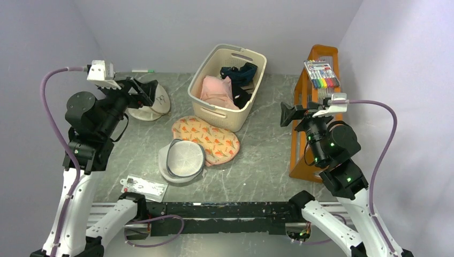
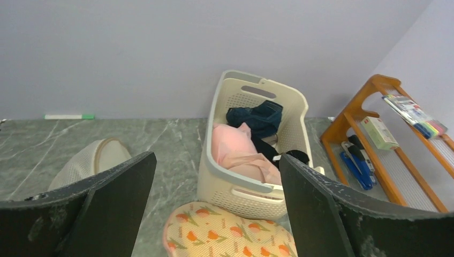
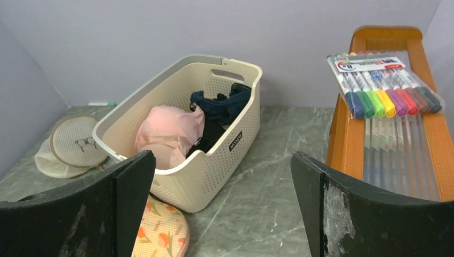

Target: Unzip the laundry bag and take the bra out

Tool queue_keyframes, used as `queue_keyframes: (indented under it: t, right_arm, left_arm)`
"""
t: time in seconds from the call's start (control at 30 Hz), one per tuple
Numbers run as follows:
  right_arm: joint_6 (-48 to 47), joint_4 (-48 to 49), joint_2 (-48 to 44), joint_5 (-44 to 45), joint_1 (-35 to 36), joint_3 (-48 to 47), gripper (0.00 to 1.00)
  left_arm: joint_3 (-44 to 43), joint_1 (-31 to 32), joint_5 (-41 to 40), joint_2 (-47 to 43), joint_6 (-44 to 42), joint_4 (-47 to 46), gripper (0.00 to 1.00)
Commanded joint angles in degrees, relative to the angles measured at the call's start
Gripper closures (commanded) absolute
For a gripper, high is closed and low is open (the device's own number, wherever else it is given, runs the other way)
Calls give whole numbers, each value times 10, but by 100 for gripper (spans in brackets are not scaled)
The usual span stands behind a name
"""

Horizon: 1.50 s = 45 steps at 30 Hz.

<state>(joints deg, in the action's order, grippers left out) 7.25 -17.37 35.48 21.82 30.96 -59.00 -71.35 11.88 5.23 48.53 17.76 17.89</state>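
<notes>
The laundry bag (image 1: 209,138) is a flat oval peach-pink pouch printed with orange shapes. It lies on the table in front of the basket. It also shows in the left wrist view (image 2: 225,233) and in the right wrist view (image 3: 158,233). No yellow bra is in view. My left gripper (image 1: 145,90) is open and empty, raised at the far left, well away from the bag. My right gripper (image 1: 287,114) is open and empty, raised to the right of the bag, near the wooden rack.
A cream basket (image 1: 251,96) behind the bag holds a pink garment (image 1: 217,91) and a dark navy garment (image 1: 238,72). A white mesh dome bag (image 1: 182,159) overlaps the bag's near left edge. A round beige bag (image 1: 152,107) lies far left. An orange rack (image 1: 308,107) with markers (image 1: 321,74) stands right. A packet (image 1: 143,186) lies near left.
</notes>
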Motion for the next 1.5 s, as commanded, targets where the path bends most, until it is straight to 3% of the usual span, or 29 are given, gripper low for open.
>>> queue_keyframes:
  t: [0.0,0.3,0.57,0.8,0.97,1.03,1.13,1.33,1.47]
  right_arm:
    - [24,17,-4,-26,-23,18,0]
    - [69,12,-22,-71,-59,52,0]
    - [124,-8,-48,-127,-73,96,0]
    - [127,-20,-38,-261,-78,134,0]
    - [161,30,37,-430,-78,177,0]
    - [177,60,75,-478,-69,199,0]
    - [181,81,118,-476,-25,215,0]
    - [174,78,190,-397,68,215,0]
    - [190,46,227,-292,84,212,0]
  left_arm:
    - [21,-33,16,-24,17,-8,3]
    - [59,-76,52,-59,30,3,4]
    - [109,-91,141,-66,48,17,5]
    - [196,-96,273,-44,85,8,5]
    - [270,-89,351,-23,127,-31,5]
    - [296,-75,367,-13,145,-49,5]
    - [325,-21,349,-2,169,-71,5]
    - [378,153,253,34,227,-142,5]
    - [401,232,208,82,256,-183,5]
